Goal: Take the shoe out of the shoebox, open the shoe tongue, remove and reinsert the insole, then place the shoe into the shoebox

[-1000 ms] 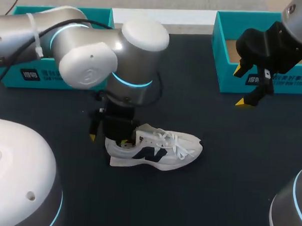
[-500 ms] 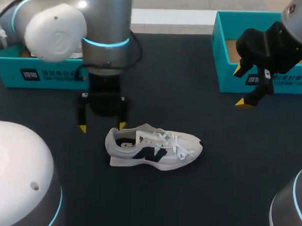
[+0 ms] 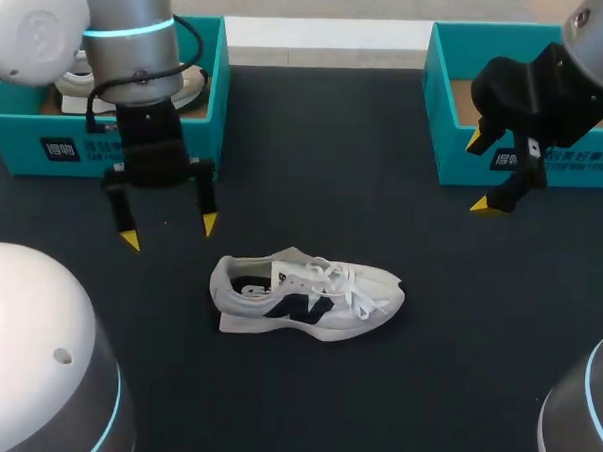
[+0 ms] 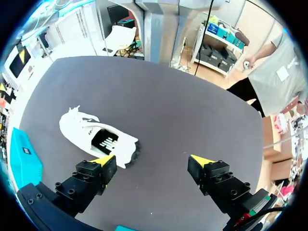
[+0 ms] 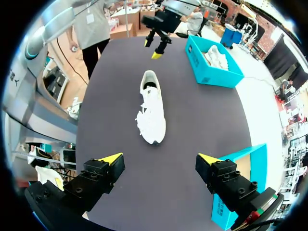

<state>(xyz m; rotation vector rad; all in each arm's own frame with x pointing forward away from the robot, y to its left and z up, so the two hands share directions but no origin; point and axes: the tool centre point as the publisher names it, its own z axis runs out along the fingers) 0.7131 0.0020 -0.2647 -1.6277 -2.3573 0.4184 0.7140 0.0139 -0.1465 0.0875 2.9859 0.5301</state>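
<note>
A white sneaker (image 3: 306,296) with a dark side mark lies upright on the black table, toe to the right, its laces loose. Its heel opening shows a dark insole (image 4: 108,143). My left gripper (image 3: 168,230) hangs open above the table, up and left of the heel, touching nothing. In the left wrist view the sneaker (image 4: 96,139) lies ahead of one finger of that gripper (image 4: 152,160). My right gripper (image 3: 481,174) stays open and empty in the air in front of the right shoebox (image 3: 529,166). The right wrist view shows the sneaker (image 5: 152,108) well ahead of its open gripper (image 5: 160,159).
A teal shoebox (image 3: 115,148) at the back left holds another white shoe (image 3: 193,81). The teal shoebox at the back right shows a bare brown floor (image 3: 462,103). Dark table (image 3: 374,409) runs all around the sneaker.
My left gripper has risen off the sneaker's heel and drawn back left toward the left shoebox, its fingers spreading wider. The sneaker and my right arm have stayed put.
</note>
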